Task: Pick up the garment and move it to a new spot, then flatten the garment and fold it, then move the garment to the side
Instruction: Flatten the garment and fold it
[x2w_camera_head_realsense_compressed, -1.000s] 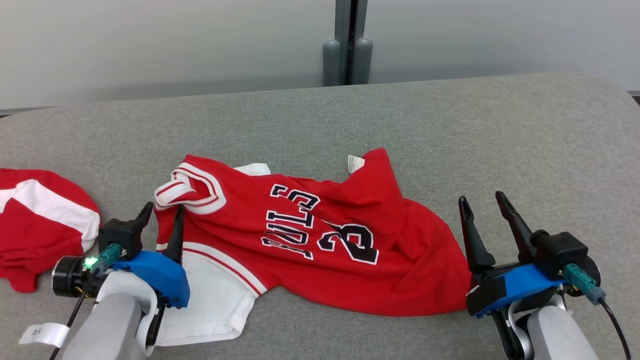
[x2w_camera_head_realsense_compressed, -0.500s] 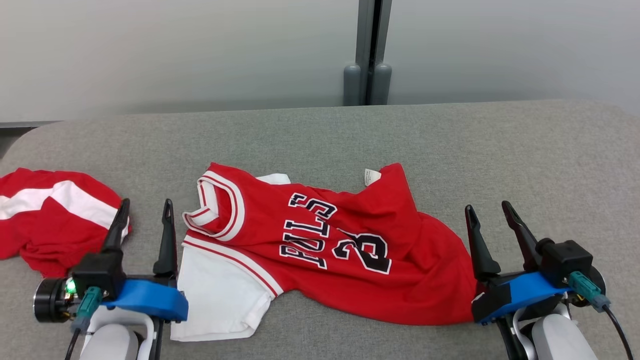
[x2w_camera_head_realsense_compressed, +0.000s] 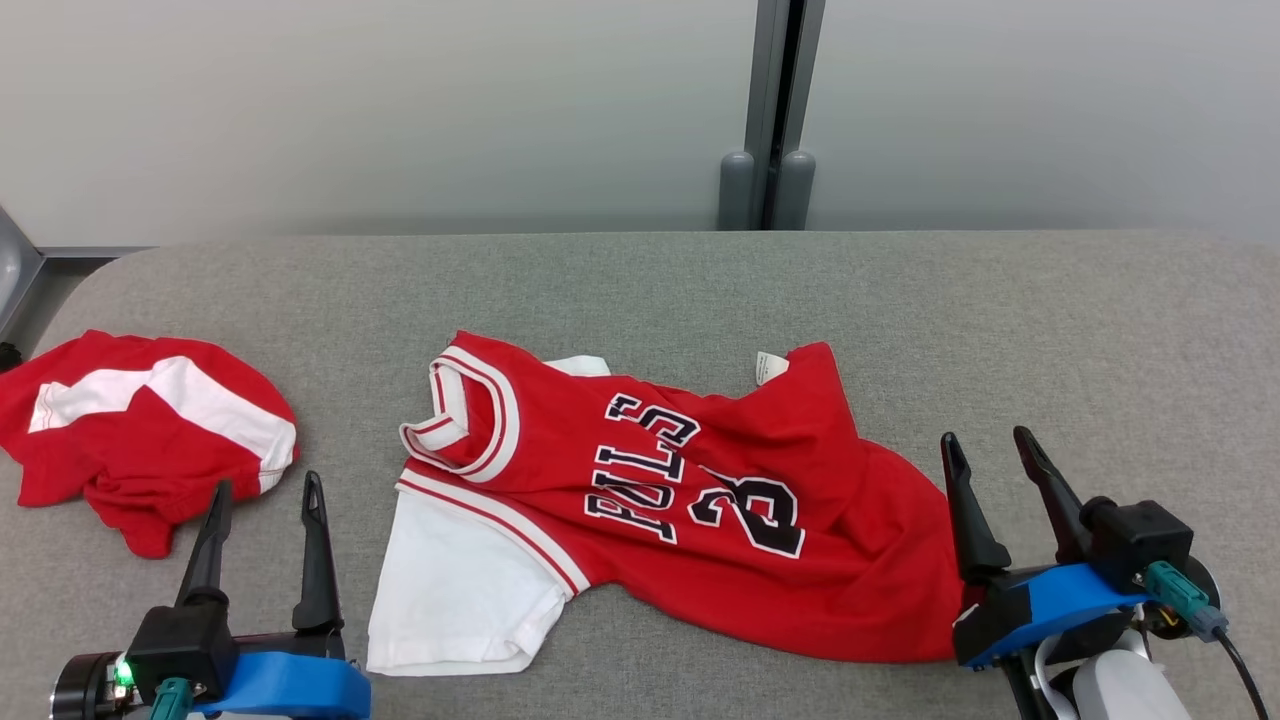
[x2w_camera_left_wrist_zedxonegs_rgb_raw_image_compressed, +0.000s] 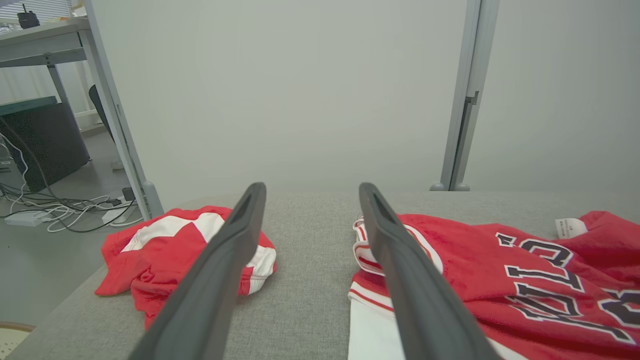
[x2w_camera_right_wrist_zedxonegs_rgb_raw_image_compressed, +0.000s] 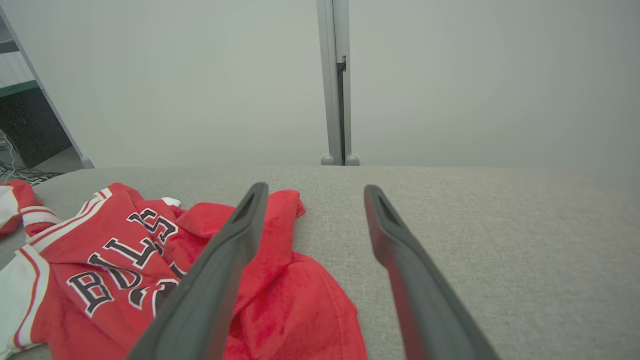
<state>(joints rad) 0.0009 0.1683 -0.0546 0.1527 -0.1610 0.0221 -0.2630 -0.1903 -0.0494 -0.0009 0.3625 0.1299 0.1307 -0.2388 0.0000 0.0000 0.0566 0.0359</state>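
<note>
— Where does the job stand?

— I judge it to be at the flattening step. The red jersey lies on the grey desk, its front up and the lettering showing, but it is far from flat. Its hem end is bunched into soft ridges, and its far edge is turned over, so that a small white label shows.

— And the hands?

— Both are spread wide and hold nothing. The left hand stands off the jersey's collar end, apart from the cloth, to the left of the white sleeve. The right hand is at the jersey's hem end. One of its fingers crosses the red edge in the head view, and I cannot tell whether it touches.

— What's that other red thing?

— A second red-and-white bundle, well beyond the jersey's collar end. It is probably not part of this step.

— So what does the next move call for?

— My guess is a grip at each end of the jersey. The left hand would come in at the collar or the shoulder, and the right would pinch the bunched hem. Then they would pull apart to draw the ridges out. The cloth looks soft and loose, so each pinch should take the top layer and the one beneath it together, or the turned-over far edge will stay folded. Folding comes only after it lies smooth.
</note>
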